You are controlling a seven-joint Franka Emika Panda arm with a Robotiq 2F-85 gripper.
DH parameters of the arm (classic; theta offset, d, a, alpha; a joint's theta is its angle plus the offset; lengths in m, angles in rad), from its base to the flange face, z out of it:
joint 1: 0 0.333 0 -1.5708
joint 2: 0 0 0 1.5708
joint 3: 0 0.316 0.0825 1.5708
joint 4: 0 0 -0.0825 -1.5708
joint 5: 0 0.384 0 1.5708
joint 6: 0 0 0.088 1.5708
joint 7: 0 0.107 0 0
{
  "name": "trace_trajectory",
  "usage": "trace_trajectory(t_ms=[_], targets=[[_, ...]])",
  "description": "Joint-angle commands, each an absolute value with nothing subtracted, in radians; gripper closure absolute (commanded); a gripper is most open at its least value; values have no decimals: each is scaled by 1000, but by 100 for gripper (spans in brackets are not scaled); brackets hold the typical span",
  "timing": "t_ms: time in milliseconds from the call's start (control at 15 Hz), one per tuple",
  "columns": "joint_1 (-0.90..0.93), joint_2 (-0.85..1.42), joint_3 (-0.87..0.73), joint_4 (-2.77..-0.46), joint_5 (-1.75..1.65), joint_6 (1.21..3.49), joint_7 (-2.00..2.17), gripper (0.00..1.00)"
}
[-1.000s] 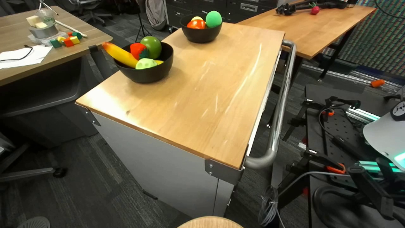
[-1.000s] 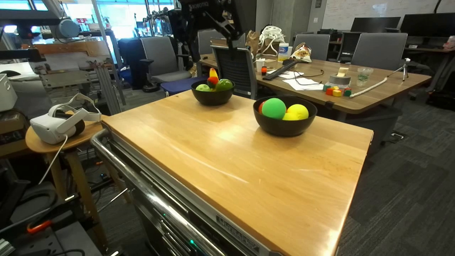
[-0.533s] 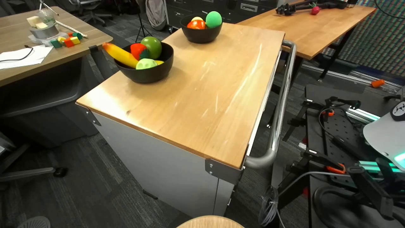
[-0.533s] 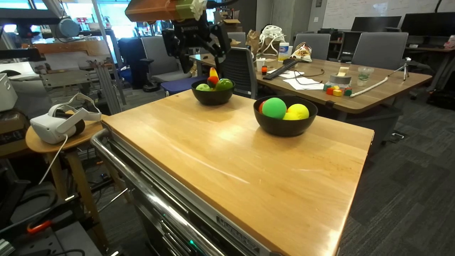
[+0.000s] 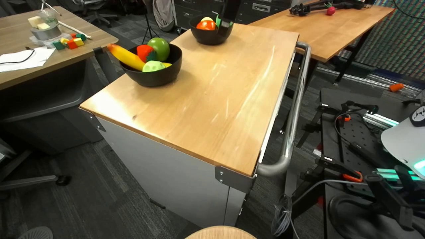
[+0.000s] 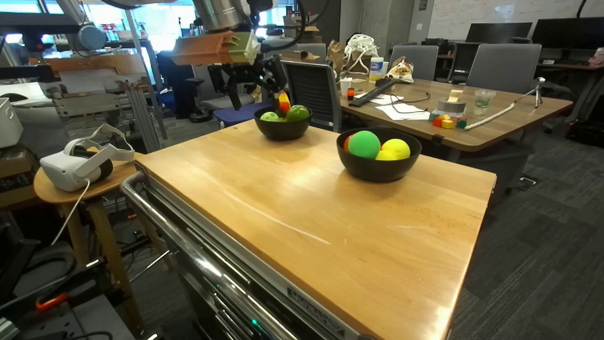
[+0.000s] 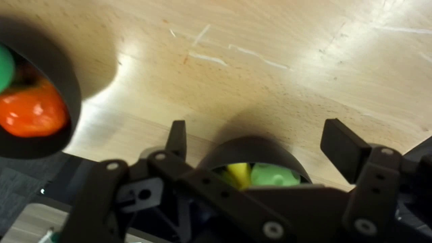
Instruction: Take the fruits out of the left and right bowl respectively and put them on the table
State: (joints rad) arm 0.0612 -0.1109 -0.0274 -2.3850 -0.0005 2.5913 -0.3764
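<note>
In an exterior view, a white headset (image 6: 66,170) is seen at the left, rested on a round stool (image 6: 121,172). To the right of it, the wooden table (image 6: 283,203) is edged by a metal rail (image 6: 205,264). At the table's far side the gripper (image 6: 257,106) is held near a black bowl (image 6: 283,133), its two fingers (image 7: 344,148) spread wide apart; whether any fruit is touched cannot be told. In this bowl a light green fruit (image 6: 270,116), a strawberry (image 5: 144,52) and a green apple (image 6: 298,113) are held, together with a long yellow fruit (image 5: 126,57) which, in an exterior view, is leaned out past the rim. In the wrist view this bowl is framed between the fingers. Farther right, apart from it, another black bowl (image 6: 380,171) is set on the table; in it a largely hidden red fruit (image 6: 347,142), a green ball (image 6: 364,144) and a round yellow fruit (image 6: 397,147) are contained. At the far right, on a brown table (image 6: 524,118) behind, small coloured blocks (image 6: 447,123) are placed near a roll of tape (image 6: 451,106)
</note>
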Motion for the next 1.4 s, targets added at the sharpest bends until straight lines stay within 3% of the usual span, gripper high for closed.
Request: trace_trajectory(t_ms=[0,400,467,667,1333], targets=[[94,58,40,-2229,-57,2646,-358,0],[57,292,118,-1874,60,2557,-469,0],[74,217,108,-2014,9,2613,-406,0],[56,280,117,-1911,20,2578,-428,0],[62,329,104,-1909,-97,2676,-405,0]])
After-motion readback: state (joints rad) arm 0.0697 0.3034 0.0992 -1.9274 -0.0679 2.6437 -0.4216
